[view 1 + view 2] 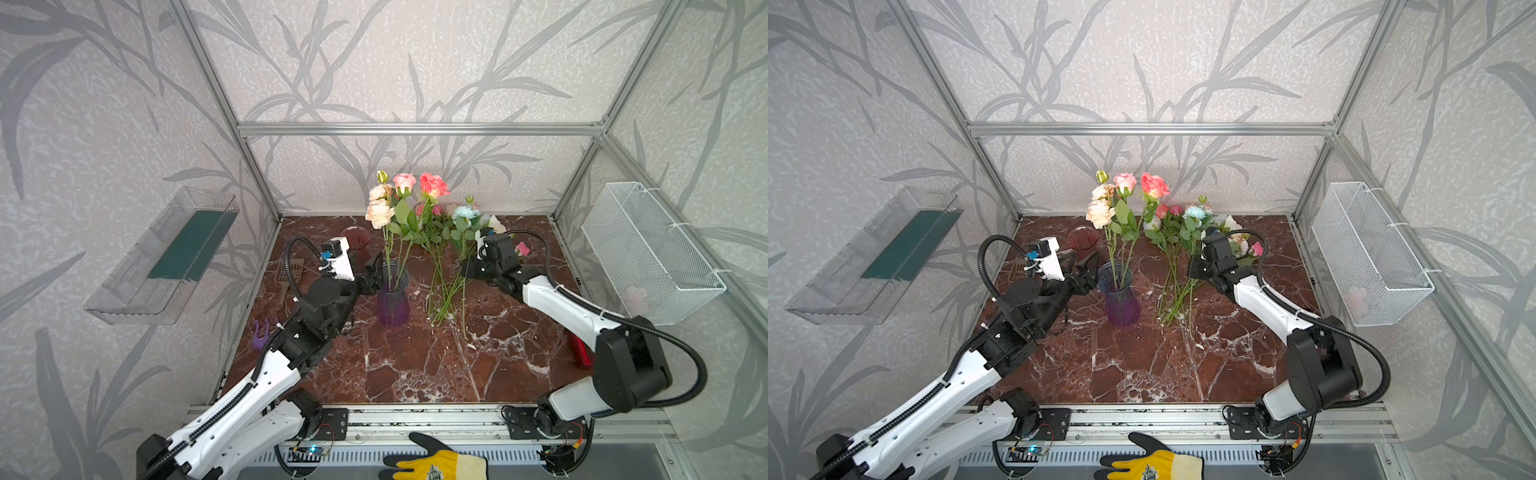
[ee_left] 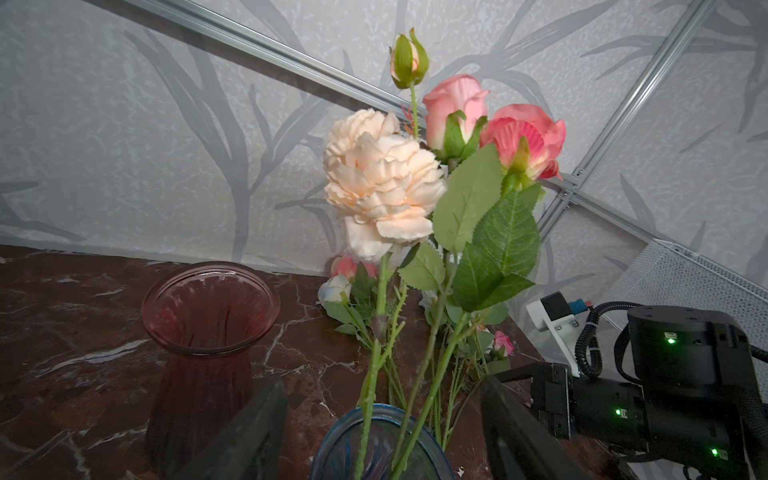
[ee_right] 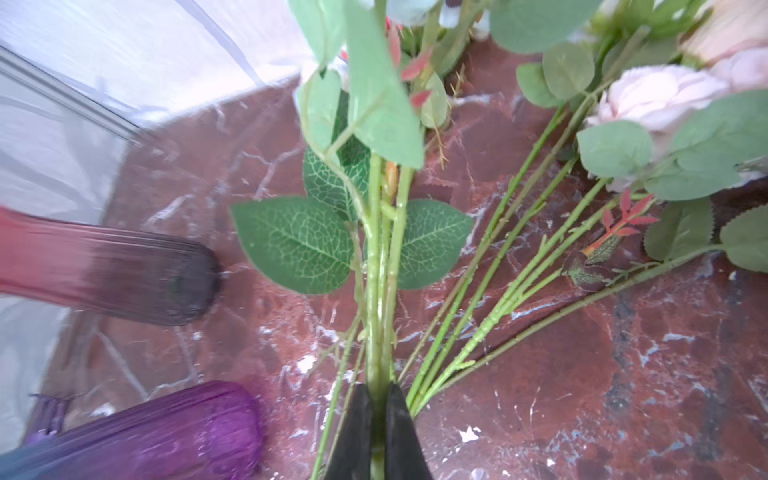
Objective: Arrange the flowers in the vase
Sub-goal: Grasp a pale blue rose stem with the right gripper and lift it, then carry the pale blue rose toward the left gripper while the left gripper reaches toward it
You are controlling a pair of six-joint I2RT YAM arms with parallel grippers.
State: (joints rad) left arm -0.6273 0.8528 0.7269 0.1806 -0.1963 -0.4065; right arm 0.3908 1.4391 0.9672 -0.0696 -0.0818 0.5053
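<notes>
I see a glossy, veined stone-look table (image 1: pixel 415 365); the vase (image 1: pixel 393 305) looks like ribbed, see-through purple glass; the flowers (image 2: pixel 384 183) have matt, cloth-like petals and shiny plastic stems; the basket (image 1: pixel 648 257) is white wire mesh; the frame (image 1: pixel 415 129) is brushed metal.

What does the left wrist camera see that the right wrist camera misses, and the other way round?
Left wrist only: the cream-peach rose and pink roses upright in the purple vase, and the open left gripper. Right wrist only: the right gripper shut on flower stems. Both: the purple vase, the red vase and the marble table.
</notes>
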